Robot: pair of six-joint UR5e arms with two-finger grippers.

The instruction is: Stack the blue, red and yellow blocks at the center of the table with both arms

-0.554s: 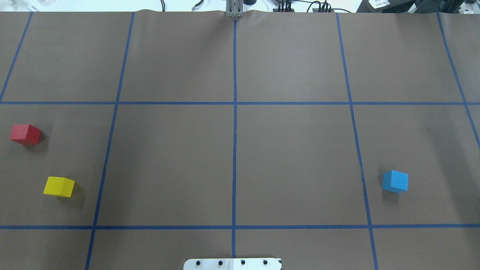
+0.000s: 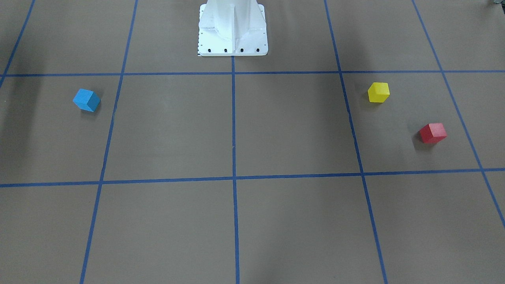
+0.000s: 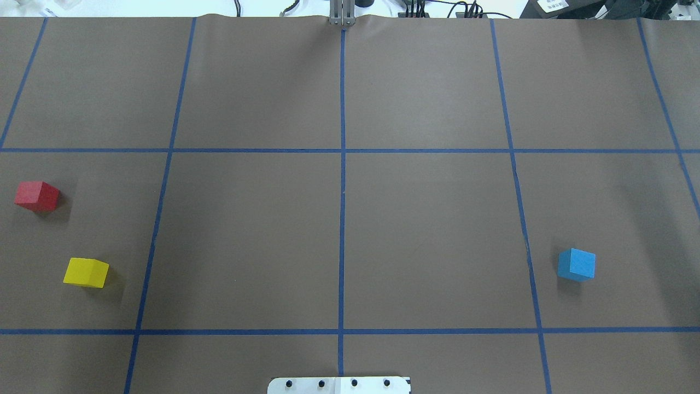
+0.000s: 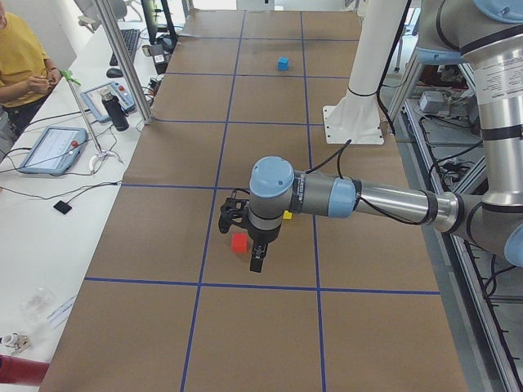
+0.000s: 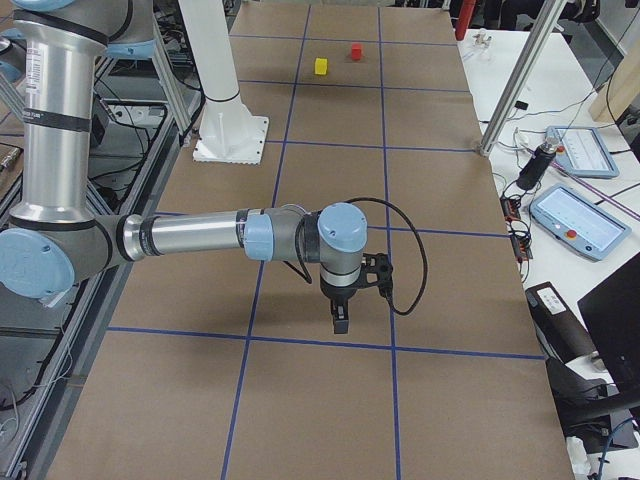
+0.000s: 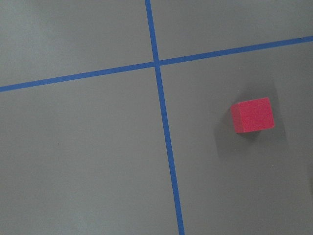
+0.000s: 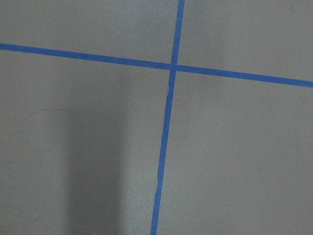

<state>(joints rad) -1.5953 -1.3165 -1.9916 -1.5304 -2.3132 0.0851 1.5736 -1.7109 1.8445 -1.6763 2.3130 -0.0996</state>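
Nothing on the table point(image 3: 426, 219) has shifted since the earlier overhead picture: all three cubes sit where they were.

The red block point(image 3: 36, 196) lies far out on the robot's left side, its matte top face lighter than its shaded sides, turned a little against the blue tape lines point(image 3: 342, 219). The yellow block point(image 3: 86, 272) rests near it, closer to the robot, apart from it and likewise slightly rotated. The blue block point(image 3: 576, 265), a bright sky blue, stands alone well out on the robot's right. All three are plain, sharp-edged cubes flat on the brown paper. None is at the central tape crossing and none is stacked.

The left gripper point(image 4: 256, 265) hangs pointing down above the table, just beside the red block in the exterior left view. Its wrist camera sees that block right of a tape crossing. The right gripper point(image 5: 340, 322) also points down, above bare paper. Both show only in the side views, so I cannot tell how wide either one stands.

The white base point(image 3: 339, 385) sits at the near edge.
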